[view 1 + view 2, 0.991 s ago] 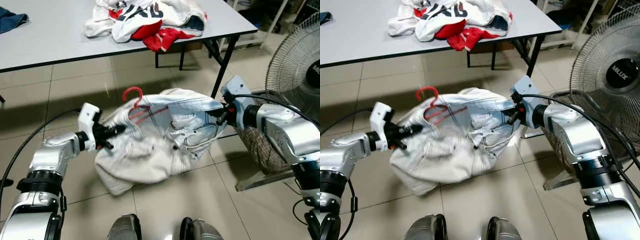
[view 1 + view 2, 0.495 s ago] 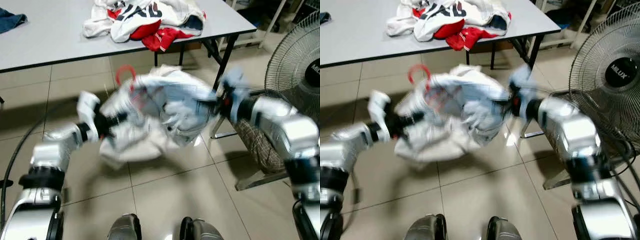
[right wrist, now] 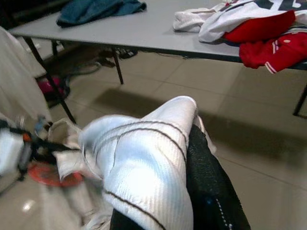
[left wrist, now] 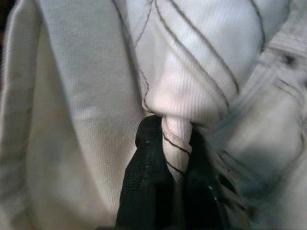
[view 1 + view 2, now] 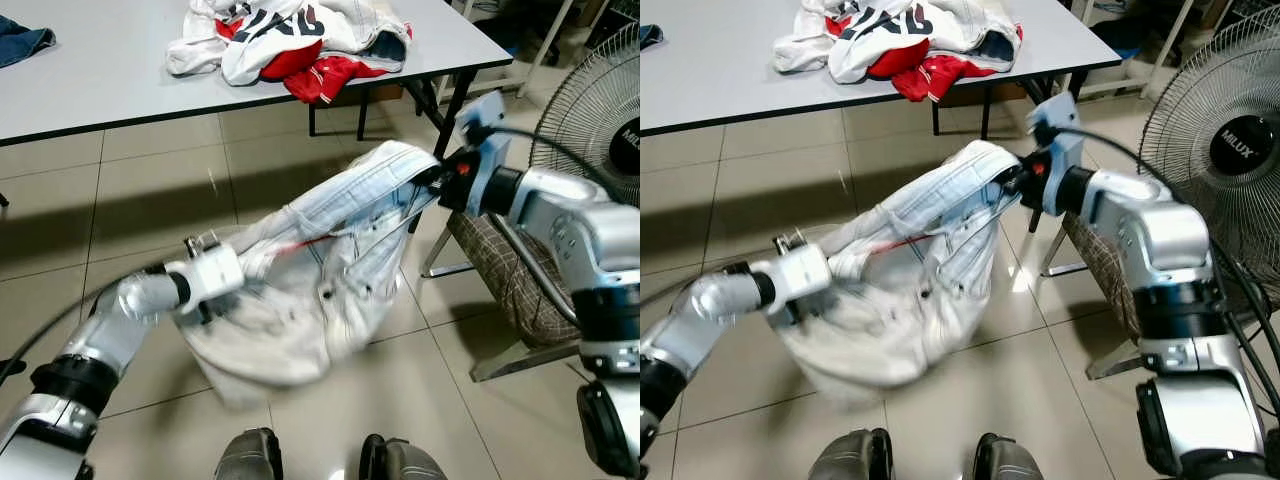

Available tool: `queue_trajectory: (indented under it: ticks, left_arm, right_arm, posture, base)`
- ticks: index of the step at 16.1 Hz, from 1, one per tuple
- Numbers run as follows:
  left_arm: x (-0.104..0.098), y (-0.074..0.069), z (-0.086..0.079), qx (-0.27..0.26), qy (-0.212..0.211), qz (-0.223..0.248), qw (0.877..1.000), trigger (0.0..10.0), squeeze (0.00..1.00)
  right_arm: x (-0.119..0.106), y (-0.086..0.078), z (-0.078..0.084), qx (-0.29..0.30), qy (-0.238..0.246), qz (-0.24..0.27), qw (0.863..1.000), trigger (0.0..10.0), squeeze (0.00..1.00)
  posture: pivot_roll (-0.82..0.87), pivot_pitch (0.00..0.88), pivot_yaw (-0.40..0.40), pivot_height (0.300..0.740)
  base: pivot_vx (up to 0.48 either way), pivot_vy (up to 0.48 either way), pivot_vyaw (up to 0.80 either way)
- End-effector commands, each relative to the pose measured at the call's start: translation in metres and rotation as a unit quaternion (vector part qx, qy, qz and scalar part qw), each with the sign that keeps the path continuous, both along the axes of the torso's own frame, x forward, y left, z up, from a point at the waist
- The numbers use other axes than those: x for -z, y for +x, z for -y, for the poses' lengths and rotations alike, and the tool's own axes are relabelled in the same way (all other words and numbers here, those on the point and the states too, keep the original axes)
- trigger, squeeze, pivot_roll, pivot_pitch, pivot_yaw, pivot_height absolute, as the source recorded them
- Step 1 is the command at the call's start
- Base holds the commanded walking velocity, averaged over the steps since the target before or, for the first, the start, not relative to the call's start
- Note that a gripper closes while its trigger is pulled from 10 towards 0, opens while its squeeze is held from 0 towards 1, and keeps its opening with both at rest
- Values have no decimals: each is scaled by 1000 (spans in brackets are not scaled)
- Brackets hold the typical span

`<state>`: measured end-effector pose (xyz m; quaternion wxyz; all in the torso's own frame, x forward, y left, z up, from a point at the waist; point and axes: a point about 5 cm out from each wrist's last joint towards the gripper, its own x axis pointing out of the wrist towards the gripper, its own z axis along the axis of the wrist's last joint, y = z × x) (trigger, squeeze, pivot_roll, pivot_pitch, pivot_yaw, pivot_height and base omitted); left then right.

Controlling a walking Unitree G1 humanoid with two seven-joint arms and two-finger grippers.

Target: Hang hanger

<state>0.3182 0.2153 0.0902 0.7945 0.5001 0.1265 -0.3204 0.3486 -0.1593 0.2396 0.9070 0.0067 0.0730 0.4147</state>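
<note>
I'm seeing my left pincer point(image 4: 175, 187) low and right pincer point(image 5: 437, 183) raised, both clamping the white garment point(image 5: 320, 280) stretched between them; the hanger point(image 5: 300, 243) is showing red inside it.

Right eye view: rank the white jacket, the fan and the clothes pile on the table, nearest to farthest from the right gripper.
1. white jacket: clamped in the right gripper.
2. clothes pile: on the table, ahead and left.
3. fan: far right; close to the pile's distance, so not a firm ranking.

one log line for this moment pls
left gripper: shut on white jacket | right gripper: shut on jacket, raised | red hanger: inside jacket
</note>
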Motion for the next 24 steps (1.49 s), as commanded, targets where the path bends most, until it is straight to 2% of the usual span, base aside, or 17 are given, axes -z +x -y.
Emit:
queue_trajectory:
  ticks: [1,4,5,6,7,8,9,10,11,14,16,17,18,19,22,23,24]
  left_arm:
    - [20,-12,-18,-13,59,-11,998,0,0]
    - [33,-20,-11,0,67,19,998,0,0]
    - [30,-18,-9,-28,29,45,998,0,0]
    - [22,-12,-6,-56,-38,83,994,0,0]
    - [18,-10,-5,-64,-66,97,991,0,0]
    - [6,-6,0,-81,-187,103,974,0,0]
    - [-7,-3,2,-85,-306,88,944,0,0]
    - [-17,-3,0,-75,-382,61,919,0,0]
    - [-22,-4,-4,-69,-417,37,905,0,0]
    - [-32,-1,-25,-92,-476,9,875,0,0]
    - [-45,3,-38,-102,-533,19,840,0,0]
    - [-55,3,-39,-88,-569,8,818,0,0]
    - [-59,4,-40,-89,-582,8,808,0,0]
    - [-69,13,-42,-118,-600,10,791,0,0]
    - [-71,21,-42,-149,-571,-22,807,0,0]
    - [-69,24,-43,-170,-550,-40,817,0,0]
    - [-61,25,-45,-202,-502,-64,839,0,0]
  right_arm:
    - [-26,1,11,17,41,37,998,0,0]
    - [-30,4,14,37,78,25,996,0,0]
    - [-28,2,12,28,88,16,996,0,0]
    - [-24,0,10,19,91,3,996,0,0]
    - [-21,-1,10,17,90,-2,996,0,0]
    - [-14,-3,10,15,82,-15,996,0,0]
    - [-4,-5,10,18,74,-32,997,0,0]
    - [4,-8,12,22,63,-45,997,0,0]
    - [7,-9,13,25,56,-51,997,0,0]
    - [12,-15,16,20,45,-60,997,0,0]
    - [15,-20,15,1,27,-62,998,0,0]
    - [24,-23,15,1,-8,-63,998,0,0]
    - [30,-24,16,2,-36,-62,997,0,0]
    - [52,-29,18,0,-131,-54,990,0,0]
    - [48,-32,7,1,-98,-43,994,0,0]
    - [35,-29,6,9,-82,-15,996,0,0]
    - [18,-25,9,19,-77,16,997,0,0]
  posture:
    - [-81,118,24,740]
    - [-81,121,24,740]
    - [-82,123,22,740]
    - [-82,123,22,740]
    - [-83,123,20,740]
    - [-82,123,20,740]
    - [-82,123,21,740]
    - [-82,123,21,740]
    - [-81,123,23,740]
    - [-83,123,26,740]
    - [-83,122,25,740]
    - [-84,120,23,740]
    - [-83,120,23,740]
    - [-81,117,19,740]
    - [-81,112,22,740]
    - [-85,105,29,740]
    - [-87,100,33,740]
  base:
    - [0,0,0]
    - [0,0,0]
    - [0,0,0]
    - [0,0,0]
    - [0,0,0]
    - [0,0,0]
    - [0,0,0]
    - [0,0,0]
    - [0,0,0]
    - [0,0,0]
    - [0,0,0]
    - [0,0,0]
    - [0,0,0]
    - [0,0,0]
    - [0,0,0]
    - [0,0,0]
    - [0,0,0]
